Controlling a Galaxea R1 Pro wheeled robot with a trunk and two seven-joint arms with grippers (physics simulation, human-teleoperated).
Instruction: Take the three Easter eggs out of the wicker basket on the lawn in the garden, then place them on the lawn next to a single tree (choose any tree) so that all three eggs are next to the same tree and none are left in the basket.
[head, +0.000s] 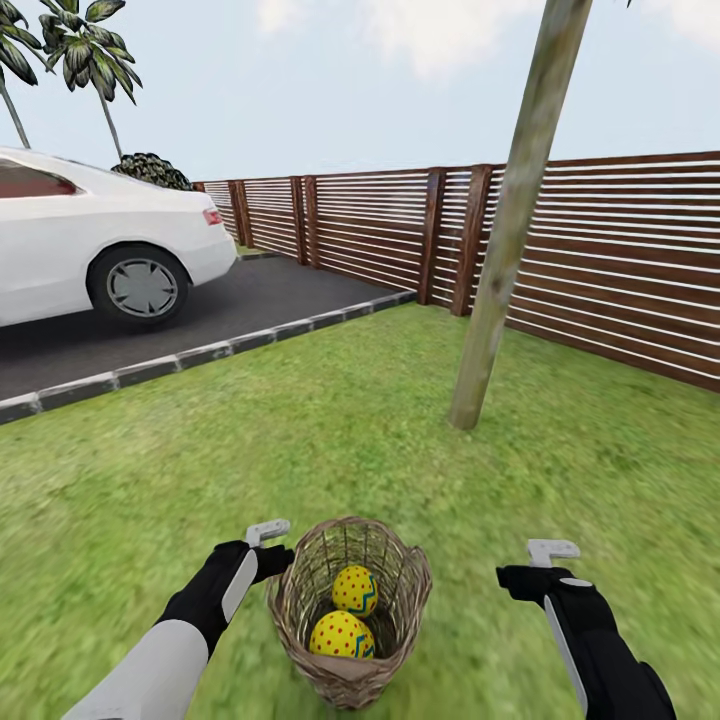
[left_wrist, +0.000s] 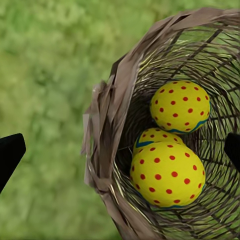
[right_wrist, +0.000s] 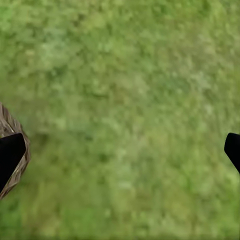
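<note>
Easter eggs (left_wrist: 167, 172), all three, lie in the bottom of the wicker basket (left_wrist: 107, 130), which stands on the lawn (head: 300, 440); the left wrist view shows one large in front, one behind it, and a third partly hidden between them. The fingers (left_wrist: 10, 155) of the left gripper (head: 268, 531) stand wide apart, one tip over bare grass outside the basket's rim and the other over its inside, so the jaws straddle the braided edge with nothing held. That gripper hangs just beside the basket's left side, probably lined up for a reach down to the nearest egg. The right gripper (head: 552, 549) is likewise spread, its fingers (right_wrist: 11, 155) dark at the frame edges above plain grass, with a sliver of basket weave (right_wrist: 15, 150) behind one tip; it waits near the basket on the side away from the left arm.

Beyond the basket stands the tree (head: 505, 220), a pale, leaning trunk, near enough to serve as the drop point. Nothing lies on the grass between basket and trunk. Behind the tree runs the slatted wooden fence (head: 620, 260). Well apart from the basket, past a grey stone kerb (head: 200, 352), a white car (head: 100, 235) sits on the asphalt driveway (head: 230, 300), with palms (head: 90, 50) beyond. The main obstacle is the basket's own deep wall and narrow mouth.
</note>
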